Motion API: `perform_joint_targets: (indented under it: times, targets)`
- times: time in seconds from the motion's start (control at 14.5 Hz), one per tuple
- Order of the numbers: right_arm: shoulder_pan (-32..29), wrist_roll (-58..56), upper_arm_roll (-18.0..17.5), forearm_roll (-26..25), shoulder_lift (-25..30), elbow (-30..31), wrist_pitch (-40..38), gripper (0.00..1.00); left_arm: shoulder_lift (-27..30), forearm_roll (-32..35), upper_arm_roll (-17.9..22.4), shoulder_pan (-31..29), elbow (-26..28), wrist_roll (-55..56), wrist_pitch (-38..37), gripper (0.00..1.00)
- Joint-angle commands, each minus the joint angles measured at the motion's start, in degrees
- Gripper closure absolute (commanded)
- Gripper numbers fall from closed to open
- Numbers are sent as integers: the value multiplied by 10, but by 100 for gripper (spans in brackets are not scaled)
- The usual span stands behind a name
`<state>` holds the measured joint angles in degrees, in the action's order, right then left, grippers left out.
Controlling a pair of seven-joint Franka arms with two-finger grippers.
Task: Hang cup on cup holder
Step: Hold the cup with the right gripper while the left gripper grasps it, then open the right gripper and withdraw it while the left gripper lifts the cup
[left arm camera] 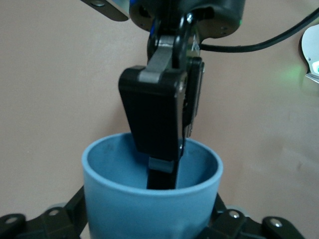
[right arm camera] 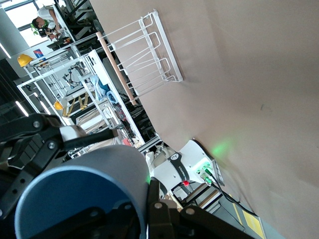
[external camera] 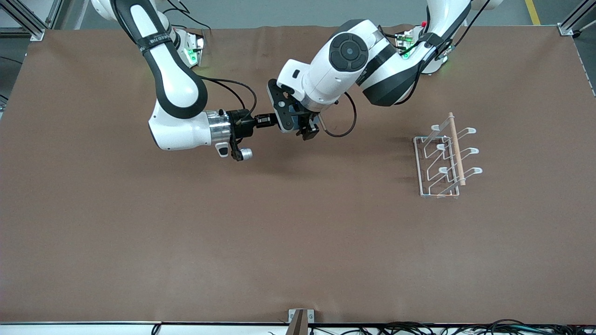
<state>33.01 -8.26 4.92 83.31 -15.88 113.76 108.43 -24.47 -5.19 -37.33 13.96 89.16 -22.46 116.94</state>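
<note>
We see the brown table (external camera: pixel 298 242) lit evenly from above, with soft dark shadows under both arms and beside the cup holder (external camera: pixel 442 158). Small green lights glow at the arm bases. In the left wrist view the blue cup (left arm camera: pixel 149 209) looks blurry up close. Bright windows glare in the right wrist view.

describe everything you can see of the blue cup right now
The cup is a plain light blue, matte, handleless tumbler that looks like plastic. It is held in the air over the middle of the table, between the two arms. The right gripper pinches its wall, one finger reaching inside the open mouth, while the left gripper closes around its outside. Nothing shows inside it apart from that finger.
</note>
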Motion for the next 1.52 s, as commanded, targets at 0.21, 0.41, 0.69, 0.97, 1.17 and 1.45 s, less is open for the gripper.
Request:
perform_joint_targets:
  times: [0.21,0.41,0.69,0.97,1.17,1.45]
  targets:
    - [7,0,2,19,21,17,-2,98,3,-5,-12,-10,16,-12,6,75]
    - [4,3,3,19,27,16,-9,0,14,-3,-11,-12,11,-21,-17,79]
    - [-21,22,9,6,50,14,-19,0,27,5,-10,-34,13,-59,-56,88]
    - [-97,34,10,-147,81,9,-31,0,49,25,-10,-68,8,-72,-146,100]
    - [-177,37,9,-297,94,-3,-49,0,71,112,-11,-86,7,-86,-241,100]
    - [-248,42,11,-504,93,-51,-53,0,76,312,-13,-87,-10,-261,-344,100]
